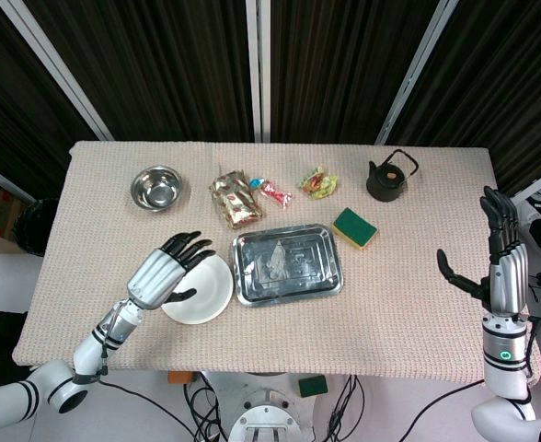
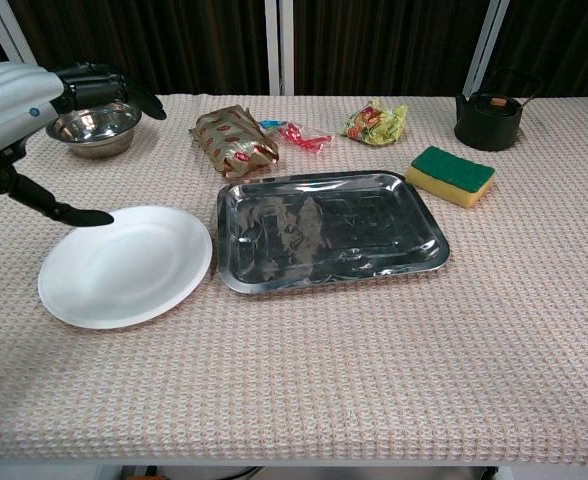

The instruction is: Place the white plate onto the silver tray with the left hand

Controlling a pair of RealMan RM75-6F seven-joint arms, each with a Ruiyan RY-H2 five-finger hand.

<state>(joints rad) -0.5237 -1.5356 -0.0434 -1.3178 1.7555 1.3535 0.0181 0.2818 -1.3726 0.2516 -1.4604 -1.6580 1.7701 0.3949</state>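
— While we hover our left hand (image 1: 166, 272) over it with fingers spread and holding nothing, where do the silver tray (image 2: 330, 232) and white plate (image 2: 126, 266) lie?
— Our tray lies mid-table; the plate rests just left, edges nearly touching. Our right hand (image 1: 499, 253) stands open, far right.

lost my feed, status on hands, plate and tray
Left hand open over plate, no grip. Right hand open, off to the side. Plate on cloth beside tray; tray bare, nothing in the way.
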